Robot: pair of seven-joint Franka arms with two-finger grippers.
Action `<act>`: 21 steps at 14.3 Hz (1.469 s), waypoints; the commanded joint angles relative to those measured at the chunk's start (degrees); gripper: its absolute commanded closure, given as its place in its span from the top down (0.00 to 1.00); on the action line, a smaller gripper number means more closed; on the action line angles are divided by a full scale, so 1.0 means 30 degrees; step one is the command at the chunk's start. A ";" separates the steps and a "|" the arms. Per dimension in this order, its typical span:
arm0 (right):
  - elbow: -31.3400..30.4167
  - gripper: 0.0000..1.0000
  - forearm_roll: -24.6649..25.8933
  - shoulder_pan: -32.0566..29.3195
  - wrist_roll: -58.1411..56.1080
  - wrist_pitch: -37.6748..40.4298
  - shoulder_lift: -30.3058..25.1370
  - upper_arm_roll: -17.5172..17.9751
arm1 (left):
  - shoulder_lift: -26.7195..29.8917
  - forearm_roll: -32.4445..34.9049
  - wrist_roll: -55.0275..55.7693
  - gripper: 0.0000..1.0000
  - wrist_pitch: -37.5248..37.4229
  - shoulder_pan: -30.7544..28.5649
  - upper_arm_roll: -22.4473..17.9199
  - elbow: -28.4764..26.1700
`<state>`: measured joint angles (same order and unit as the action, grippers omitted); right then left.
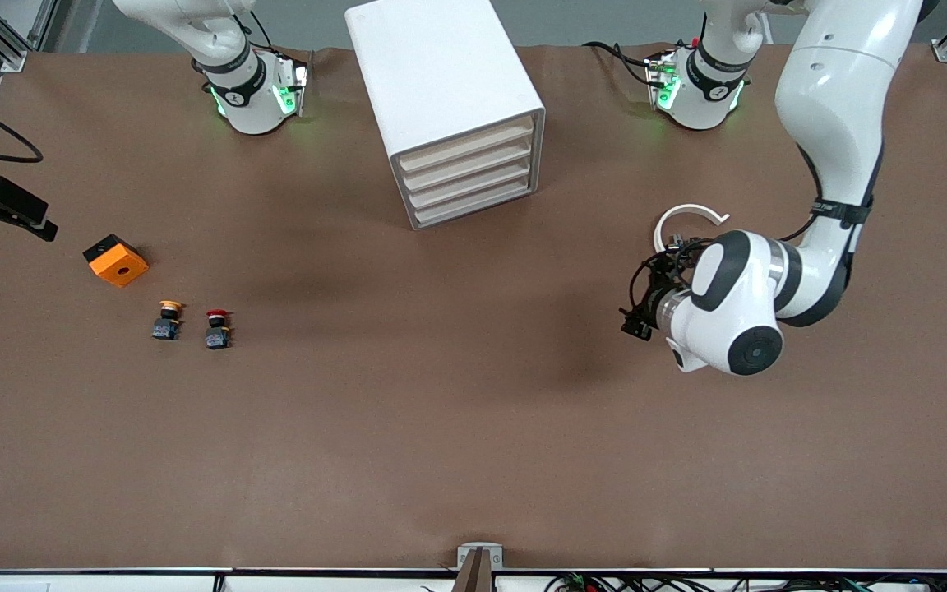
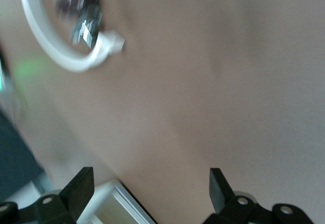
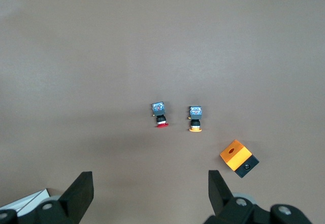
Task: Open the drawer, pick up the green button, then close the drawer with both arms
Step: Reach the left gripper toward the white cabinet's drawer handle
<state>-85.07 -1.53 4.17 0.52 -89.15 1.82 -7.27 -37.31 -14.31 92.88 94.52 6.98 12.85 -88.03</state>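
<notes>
A brown tabletop carries a boxy white cabinet near the robot bases, its four beige drawer fronts facing the front camera at a slant. The bottommost drawer is fully closed, like the three above it. The green-capped button is nowhere visible; judging by the task, it probably lies inside that shut drawer, so opening appears not yet begun.

The left claw hovers over bare tabletop toward the left arm's end, well apart from the cabinet. Its wrist view shows the two black fingers spread wide with nothing between them, and a corner of the white cabinet between them low down, suggesting the claw is oriented toward the cabinet ready to reach the drawer.

The right claw is also wide open and empty, held high over the tabletop, apparently waiting; in the front view its black fingers show at the left edge. Below it its wrist view shows a red-capped button, a yellow-capped button just beside it, and an orange block near them. These lie toward the right arm's end, clear of the cabinet.
</notes>
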 commanded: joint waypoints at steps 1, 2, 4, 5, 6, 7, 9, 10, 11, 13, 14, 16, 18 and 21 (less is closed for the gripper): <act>-0.0237 1.00 0.0277 -0.0307 -0.0026 -0.0048 -0.0371 0.0283 | -0.0893 -0.1032 0.5210 1.00 -0.0449 0.0539 -0.0036 0.0458; -0.0237 1.00 0.0277 -0.0307 -0.0026 -0.0048 -0.0371 0.0283 | -0.1098 -0.1177 0.5686 1.00 -0.0712 0.1066 -0.0035 0.0370; -0.0237 1.00 0.0277 -0.0307 -0.0055 -0.0048 -0.0371 0.0283 | -0.2032 -0.3827 0.6681 1.00 -0.1562 0.1803 -0.0064 0.0369; -0.0237 1.00 0.0277 -0.0307 -0.0055 -0.0048 -0.0371 0.0283 | -0.2530 -0.5469 0.6976 1.00 -0.1651 0.1775 -0.0036 0.0340; -0.0237 1.00 0.0277 -0.0307 -0.0026 -0.0048 -0.0371 0.0283 | -0.2912 -0.6877 0.7095 1.00 -0.1855 0.1862 -0.0064 0.0340; -0.0237 1.00 0.0277 -0.0307 -0.0055 -0.0048 -0.0371 0.0283 | -0.3148 -0.7733 0.7271 1.00 -0.1944 0.1979 -0.0065 0.0311; -0.0237 1.00 0.0277 -0.0307 -0.0055 -0.0048 -0.0371 0.0283 | -0.3675 -0.8878 0.8466 0.98 -0.2150 0.2941 -0.0064 0.0311; -0.0237 1.00 0.0277 -0.0307 -0.0055 -0.0048 -0.0371 0.0283 | -0.3910 -0.9232 0.9286 0.98 -0.2150 0.3440 -0.0065 0.0340; -0.0237 1.00 0.0277 -0.0307 -0.0055 -0.0048 -0.0371 0.0283 | -0.4086 -0.9699 1.0164 0.98 -0.2063 0.3851 -0.0065 0.0398; -0.0237 1.00 0.0277 -0.0278 -0.0055 -0.0048 -0.0371 0.0283 | -0.4205 -1.0493 1.1747 0.85 -0.2063 0.4409 -0.0065 0.0370; -0.0237 1.00 0.0277 -0.0278 -0.0055 -0.0048 -0.0371 0.0283 | -0.4350 -1.0524 1.2335 0.82 -0.2092 0.4528 -0.0065 0.0340; -0.0237 1.00 0.0277 -0.0278 -0.0055 -0.0048 -0.0371 0.0283 | -0.4847 -1.1192 1.2749 0.65 -0.2092 0.5228 -0.0065 0.0369; -0.0237 1.00 0.0277 -0.0278 -0.0055 -0.0048 -0.0371 0.0283 | -0.5170 -1.1812 1.2780 0.59 -0.2121 0.5437 -0.0065 0.0369; -0.0237 1.00 0.0277 -0.0278 -0.0055 -0.0048 -0.0371 0.0254 | -0.5318 -1.1902 1.2488 0.56 -0.2121 0.6312 -0.0065 0.0398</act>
<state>-85.07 -1.52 4.17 0.52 -89.16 1.82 -7.26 -52.46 -48.86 130.33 89.13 24.09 13.10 -88.10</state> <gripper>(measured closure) 0.000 0.432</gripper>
